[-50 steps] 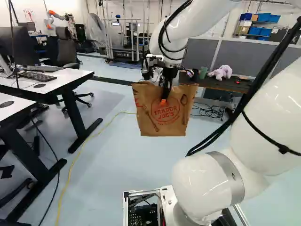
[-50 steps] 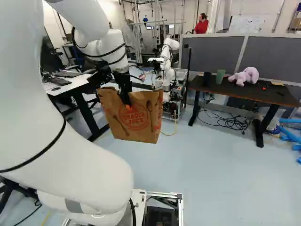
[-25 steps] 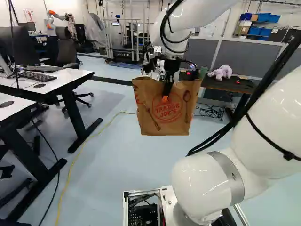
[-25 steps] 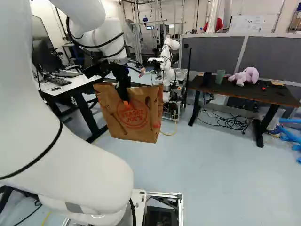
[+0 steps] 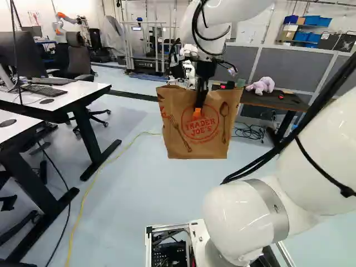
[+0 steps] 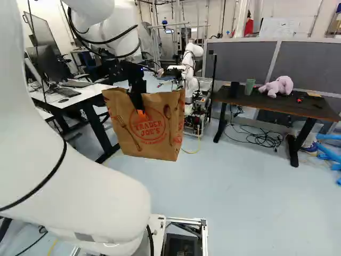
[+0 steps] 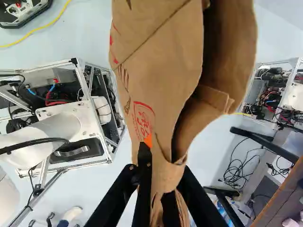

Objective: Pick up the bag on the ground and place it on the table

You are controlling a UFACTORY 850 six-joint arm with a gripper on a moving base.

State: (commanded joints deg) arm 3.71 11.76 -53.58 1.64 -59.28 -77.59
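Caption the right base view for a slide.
Paper bag held aloft by the gripper, not yet on the dark table.

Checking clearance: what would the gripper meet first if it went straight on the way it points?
Probably the floor, touched first by the bag that the gripper holds; how far below is unclear.

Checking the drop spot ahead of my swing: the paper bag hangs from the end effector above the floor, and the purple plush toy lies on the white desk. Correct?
Not quite: the purple plush toy lies on the dark table, as the right base view shows. The paper bag does hang from the end effector above the floor.
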